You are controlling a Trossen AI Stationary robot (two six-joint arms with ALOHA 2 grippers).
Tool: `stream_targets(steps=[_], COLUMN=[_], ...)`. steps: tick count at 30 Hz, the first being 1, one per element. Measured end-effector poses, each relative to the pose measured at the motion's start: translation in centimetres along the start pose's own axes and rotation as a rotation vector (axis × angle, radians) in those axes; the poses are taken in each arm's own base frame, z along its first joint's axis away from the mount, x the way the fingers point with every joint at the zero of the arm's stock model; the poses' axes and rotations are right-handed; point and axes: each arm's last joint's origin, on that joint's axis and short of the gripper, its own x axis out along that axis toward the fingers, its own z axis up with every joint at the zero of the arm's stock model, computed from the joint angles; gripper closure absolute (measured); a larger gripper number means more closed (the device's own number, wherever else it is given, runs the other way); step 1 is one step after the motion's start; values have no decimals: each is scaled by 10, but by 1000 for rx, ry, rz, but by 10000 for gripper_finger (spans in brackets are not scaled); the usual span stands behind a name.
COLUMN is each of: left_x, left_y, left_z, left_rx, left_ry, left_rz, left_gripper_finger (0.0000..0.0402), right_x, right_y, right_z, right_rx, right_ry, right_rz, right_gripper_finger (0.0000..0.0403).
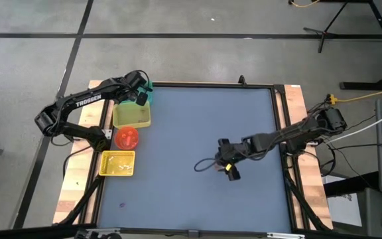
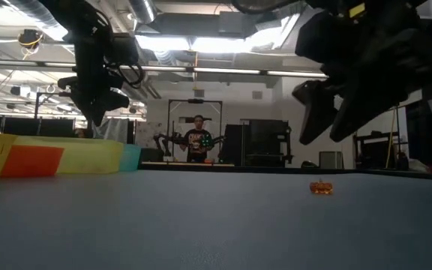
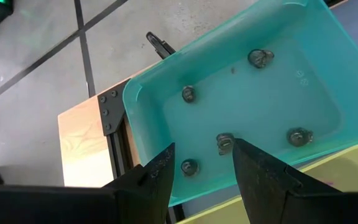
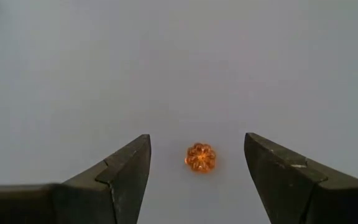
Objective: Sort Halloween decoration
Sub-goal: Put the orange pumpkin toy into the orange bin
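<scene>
On my left, the left end effector [image 3: 199, 167] hangs over the teal bin [image 3: 328, 56] at the far-left corner of the bench [image 1: 197, 133], its fingers parted by a modest gap and holding nothing. Through its wrist camera I count five small dark trinkets [image 3: 189, 94] lying on the teal bin's floor, spread apart from one another. Next to that bin, nearer me, sits a yellow bin [image 1: 132, 117], then a round red bin [image 1: 127, 137], then a second yellow bin [image 1: 117, 163] with thin pale bits in it that I cannot count. So I see four bins in all, lined along the bench's left edge.

Moving right, the right end effector [image 4: 197, 171] hovers low over the open middle-right of the bench, fingers spread wide and empty. One round orange pumpkin trinket [image 4: 201, 157] lies on the bench between those fingers, touching neither. The low view shows that single pumpkin alone on the surface. A person [image 2: 199, 140] stands in the room beyond.
</scene>
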Motion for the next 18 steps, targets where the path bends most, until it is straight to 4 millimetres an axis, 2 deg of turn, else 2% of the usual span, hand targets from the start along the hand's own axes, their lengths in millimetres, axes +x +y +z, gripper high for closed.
stream_targets(steps=[6,13,18], left_x=[0,0,0], left_y=[0,0,0], left_z=[0,0,0], left_rx=[-1,0,-1], left_ry=[1,1,1], left_rz=[-2,-2,-2], left_gripper_finger=[256,256,256], right_x=[1,7,10], right_y=[0,0,0], right_z=[-1,-17,-17], right_rx=[-5,-5,-7], right_ry=[-2,36,-48], right_rz=[-42,-49,-49], right_gripper_finger=[144,144,144])
